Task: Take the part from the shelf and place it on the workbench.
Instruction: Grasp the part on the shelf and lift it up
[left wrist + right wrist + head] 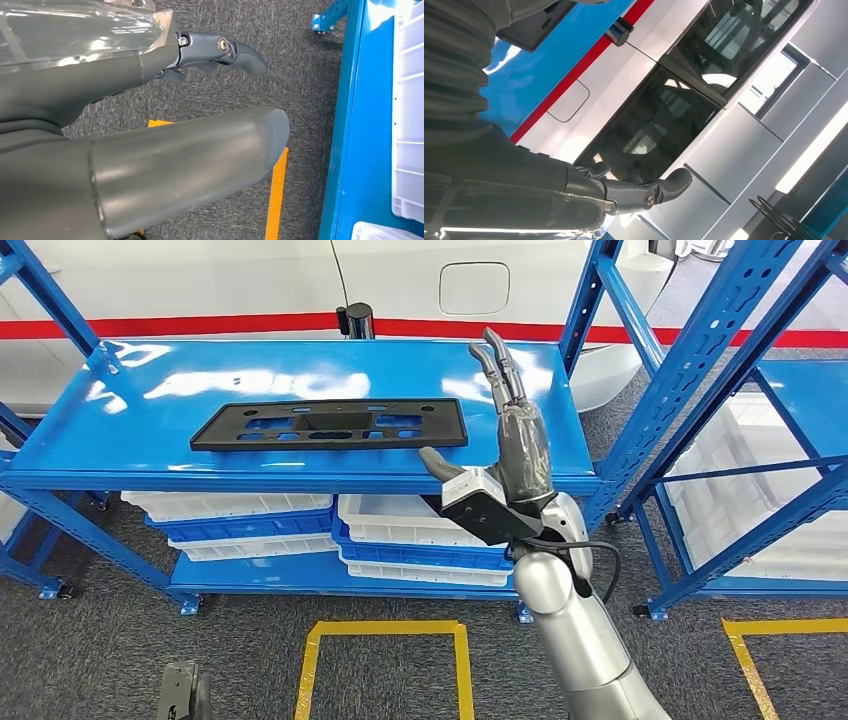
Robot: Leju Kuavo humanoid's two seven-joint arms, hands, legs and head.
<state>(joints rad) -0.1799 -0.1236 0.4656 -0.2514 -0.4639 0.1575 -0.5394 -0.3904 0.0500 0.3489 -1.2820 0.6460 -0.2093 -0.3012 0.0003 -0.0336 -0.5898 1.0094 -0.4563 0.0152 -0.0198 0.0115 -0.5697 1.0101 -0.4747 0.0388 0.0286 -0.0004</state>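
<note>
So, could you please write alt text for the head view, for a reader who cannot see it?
A flat black part lies on the top board of a blue shelf, and the robot's right hand is raised open beside the part's right end, not touching it. White bins sit on the lower level.

A flat black part [330,426] is seen lying on the top deck of a blue shelf [120,455], near the picture's centre. The right hand [505,455] is raised at about 3 o'clock from the part, just off its right end, fingers spread and pointing up, nothing held. White bins [420,520] are stacked on the lower deck. Yellow floor tape [385,630] is seen at 6 o'clock on grey carpet.
</note>
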